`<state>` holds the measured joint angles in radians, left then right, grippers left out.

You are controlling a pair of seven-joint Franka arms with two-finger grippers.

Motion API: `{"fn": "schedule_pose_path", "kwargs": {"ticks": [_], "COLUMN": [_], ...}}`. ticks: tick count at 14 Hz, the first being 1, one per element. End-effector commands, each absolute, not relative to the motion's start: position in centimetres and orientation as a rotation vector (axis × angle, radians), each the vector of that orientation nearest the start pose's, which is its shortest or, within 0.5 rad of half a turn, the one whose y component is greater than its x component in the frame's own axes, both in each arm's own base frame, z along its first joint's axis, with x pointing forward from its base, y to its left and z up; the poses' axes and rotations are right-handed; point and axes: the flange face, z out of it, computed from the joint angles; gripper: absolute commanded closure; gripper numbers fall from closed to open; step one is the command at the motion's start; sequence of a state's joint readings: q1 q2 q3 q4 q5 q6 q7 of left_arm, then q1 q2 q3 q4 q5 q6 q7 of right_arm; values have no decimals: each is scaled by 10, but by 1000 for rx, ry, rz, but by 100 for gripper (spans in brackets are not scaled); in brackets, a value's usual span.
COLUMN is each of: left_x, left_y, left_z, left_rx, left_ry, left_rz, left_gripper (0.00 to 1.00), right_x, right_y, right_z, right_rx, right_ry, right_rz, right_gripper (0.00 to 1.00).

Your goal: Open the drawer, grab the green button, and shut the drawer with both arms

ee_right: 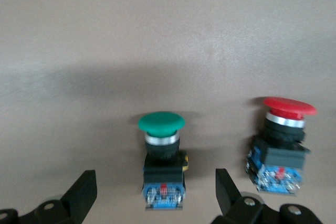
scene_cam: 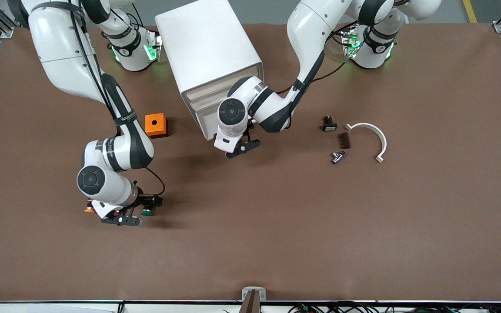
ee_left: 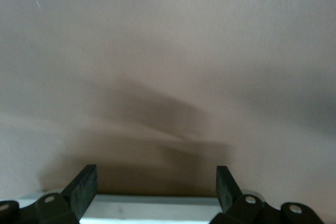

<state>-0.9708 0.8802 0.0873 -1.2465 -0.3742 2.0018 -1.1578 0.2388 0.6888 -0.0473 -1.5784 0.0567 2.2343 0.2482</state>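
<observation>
Right gripper [scene_cam: 122,217] low over the table [scene_cam: 276,226] near the right arm's end, fingers apart and holding nothing; the green-capped button [ee_right: 161,157] lies on its side on the table between them, the red-capped button [ee_right: 281,142] just beside it and an orange-capped one [scene_cam: 88,209] close by. Orange box [scene_cam: 155,124] beside the white cabinet [scene_cam: 209,56]. Left gripper [scene_cam: 242,148] at the cabinet's front, fingers apart, with the drawer [ee_left: 157,209] front edge between them. Small parts [scene_cam: 336,139] and a white curved bracket [scene_cam: 374,139] toward the left arm's end.
</observation>
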Motion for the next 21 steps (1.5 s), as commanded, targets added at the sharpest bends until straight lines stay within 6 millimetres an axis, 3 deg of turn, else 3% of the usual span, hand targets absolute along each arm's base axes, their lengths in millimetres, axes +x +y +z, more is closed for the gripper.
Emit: {"fn": "schedule_pose_path", "kwargs": {"ticks": [1,5,9,13,17,21], "left_x": [429,421,413,405,402,401], "left_y": [-604,-608,-611,-612,-613,-611], "left_z": [231,228,225,217,214,210], "left_rx": [-3076,-3059,-3036,-3014,-2997,-2986], "left_ry": [-703,-782,-840,-858,-903,-916], "left_rz": [543,656,753,836,915,933], "left_gripper": [1,1,1,1,1,1], "right_x": [681,671,651,629,607,596], "right_y": [126,61,17,-7,-12,-14], "right_z": [288,349,416,470,523,548], "right_rx": [-3145,-3178,-3179,-3162,-3141,-3132], "right_ry": [66,-42,31,27,25,26], "right_rz": [85,201,242,248,187,157], "right_gripper": [0,0,0,0,0,0]}}
